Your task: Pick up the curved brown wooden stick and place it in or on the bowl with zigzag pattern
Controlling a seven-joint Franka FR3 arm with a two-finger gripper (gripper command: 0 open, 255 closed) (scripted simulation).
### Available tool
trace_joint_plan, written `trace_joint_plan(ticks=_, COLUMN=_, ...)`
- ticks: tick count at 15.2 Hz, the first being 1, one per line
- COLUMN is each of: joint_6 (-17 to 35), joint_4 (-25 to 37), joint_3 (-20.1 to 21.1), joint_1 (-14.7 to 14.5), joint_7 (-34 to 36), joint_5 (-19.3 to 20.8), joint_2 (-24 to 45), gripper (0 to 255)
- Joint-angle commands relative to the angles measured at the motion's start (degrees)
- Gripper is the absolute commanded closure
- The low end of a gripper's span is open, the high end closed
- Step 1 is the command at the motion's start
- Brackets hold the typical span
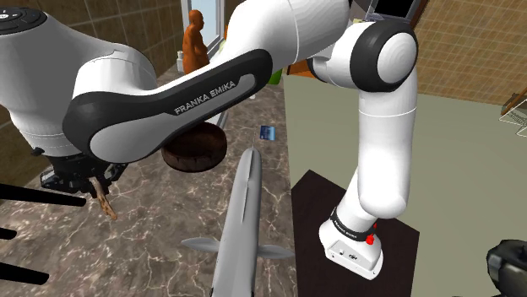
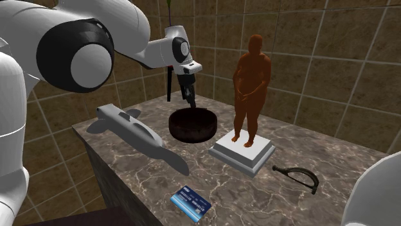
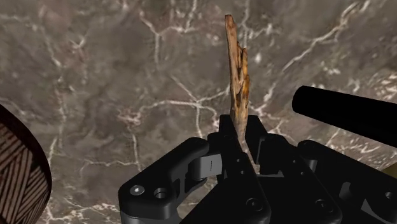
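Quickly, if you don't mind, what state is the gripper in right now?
Gripper: shut on the brown stick, clasped between its two fingers.

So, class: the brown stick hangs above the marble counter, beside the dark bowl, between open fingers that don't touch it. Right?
Not quite. The gripper is shut on the stick: the wrist view shows it clasping one end. The rest holds: the stick hangs above the marble counter, beside the dark bowl.
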State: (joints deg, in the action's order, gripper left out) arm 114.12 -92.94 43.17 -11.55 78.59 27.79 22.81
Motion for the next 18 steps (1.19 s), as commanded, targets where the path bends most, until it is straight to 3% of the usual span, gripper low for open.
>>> trace_joint_plan(ticks=1, joint_6=0.0, joint_4=-0.01, joint_3=0.0, joint_1=0.0, joint_7=0.0, joint_5=0.0, joint_2=0.01, gripper=255)
trace_joint_plan(ticks=6, joint_6=0.01, joint_4=-0.01, joint_3=0.0, joint_1=0.0, joint_7=0.0, joint_5=0.0, joint_2=0.01, gripper=255)
trace_joint_plan(ticks=18, joint_6=-8.14, joint_4=7.53, joint_3=0.93, joint_1=-0.63, joint_7=-2.55, joint_5=-1.95, joint_2=-1.33, gripper=255)
